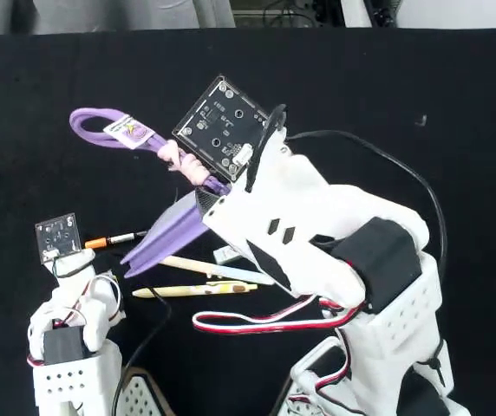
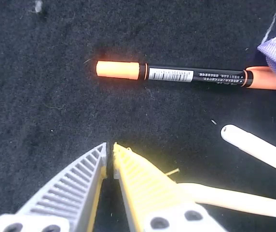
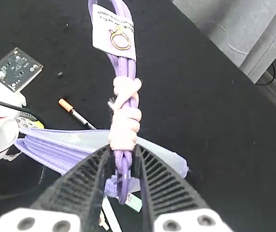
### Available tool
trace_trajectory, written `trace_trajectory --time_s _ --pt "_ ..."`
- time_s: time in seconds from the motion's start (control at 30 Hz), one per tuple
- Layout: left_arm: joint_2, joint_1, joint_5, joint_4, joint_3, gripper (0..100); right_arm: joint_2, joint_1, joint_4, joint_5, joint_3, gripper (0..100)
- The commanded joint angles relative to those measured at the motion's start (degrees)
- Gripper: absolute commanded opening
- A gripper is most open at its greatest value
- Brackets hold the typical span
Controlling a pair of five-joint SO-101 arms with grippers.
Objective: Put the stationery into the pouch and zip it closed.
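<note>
A: Surface [image 1: 456, 104]? Room?
B: Black cloth, with a grey curtain [image 1: 101, 13] behind.
A: Pouch [image 1: 166, 234]?
B: Lilac, hanging from the right claw [image 3: 122, 150], beside a yellow pen [image 1: 200, 290]. The claw clamps its cord [image 3: 121, 72] below the pink knot [image 3: 124, 111]. Left claw [image 2: 109, 147] closed, empty, near the orange marker [image 2: 176, 75].

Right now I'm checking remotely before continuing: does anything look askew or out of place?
Yes: the right gripper is shut on the strap, so the purple pouch hangs askew, its edge overlapping one end of the orange marker.
</note>
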Motion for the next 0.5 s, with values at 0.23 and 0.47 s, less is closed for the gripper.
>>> trace_trajectory --time_s 0.23,0.47 --pt "0.0 0.7 0.1 -0.5 -0.1 3 -1.9 3.3 -3.8 0.2 -0.1 1.1" --pt "0.0 0.6 0.0 -1.9 -11.7 3 -1.5 11.7 -8.2 -0.2 0.0 1.1"
